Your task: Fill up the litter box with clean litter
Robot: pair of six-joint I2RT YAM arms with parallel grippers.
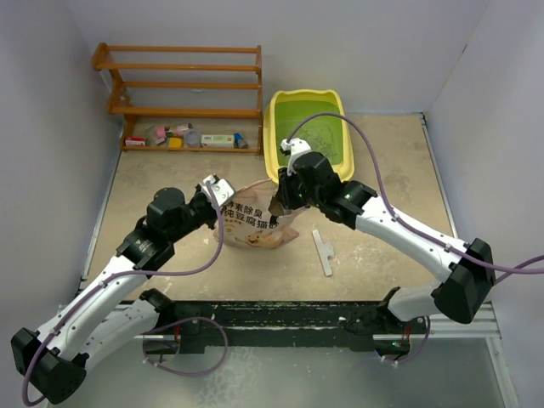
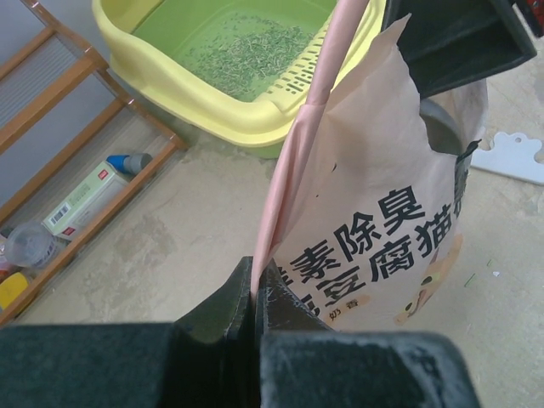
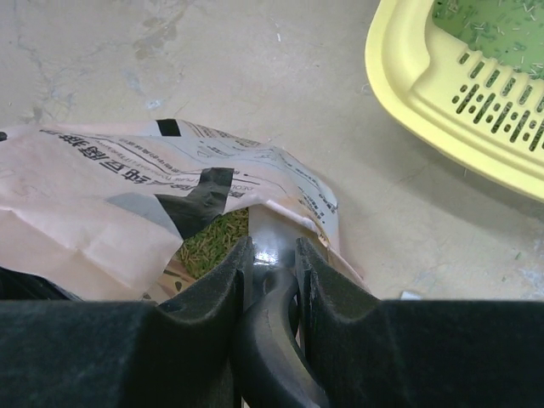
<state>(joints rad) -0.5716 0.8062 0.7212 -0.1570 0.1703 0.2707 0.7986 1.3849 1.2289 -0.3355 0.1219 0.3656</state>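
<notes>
1. My left gripper [image 2: 255,285]: jaws fully closed, pinching the pink side seam of the bag [image 2: 382,212], which rises upright out of the pinch.

2. My right gripper [image 3: 274,255]: partly closed, both pads clamped on a glossy grey scoop handle [image 3: 272,314]. The handle runs down into the bag's torn mouth; the scoop's bowl is hidden inside.

3. Bag, pink-tan paper with black printed characters: stands on the table [image 1: 382,170] between my two arms, held on its left edge by the left gripper and entered at the top right by the right gripper. Contents: clean litter [image 3: 212,242], a loose granular mass just below the right fingertips.

4. White flat strip [image 1: 323,252]: lies on the table just right of the bag, touching nothing.

5. Litter box [image 1: 274,127]: yellow tray, green basin, slotted lip, just beyond the bag and the right gripper, near but apart from both. Contents: a thin scatter of clean litter over the basin floor, much green bare.

6. Wooden rack [image 1: 183,85]: far left, against the back wall, right beside the box. Contents: small mixed items [image 1: 183,136] on the lowest shelf, too small to identify.
</notes>
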